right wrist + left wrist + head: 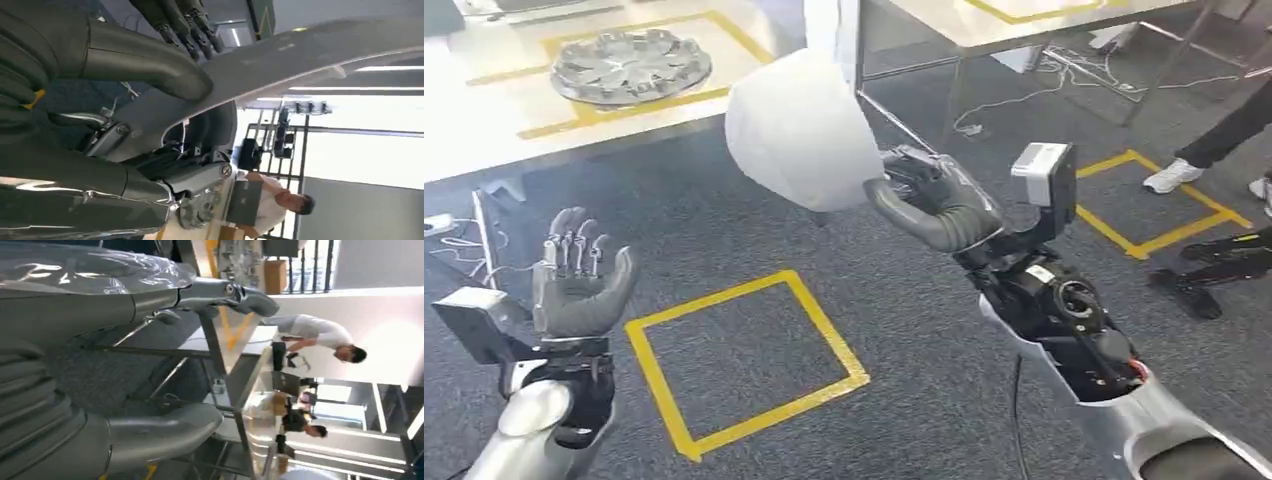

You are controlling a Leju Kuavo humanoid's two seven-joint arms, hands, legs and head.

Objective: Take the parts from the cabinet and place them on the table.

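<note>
My right hand (934, 200) grips a white curved shell part (799, 130) by its edge and holds it up above the grey carpet, just in front of the table's near edge. In the right wrist view the same part (320, 55) runs as a pale grey sheet past the thumb (145, 60) and dark fingers (185, 20). A silver wheel-cover part (629, 65) lies on the table (484, 140) inside a yellow tape frame. My left hand (579, 280) is raised at the lower left, fingers spread, holding nothing; its thumb (160, 432) appears in the left wrist view.
A yellow tape square (744, 360) marks the carpet between my arms. A second table (984, 25) stands at the back right with cables (1064, 85) under it. A person's shoe (1172, 176) and leg are at the right edge, near another yellow square (1159, 200).
</note>
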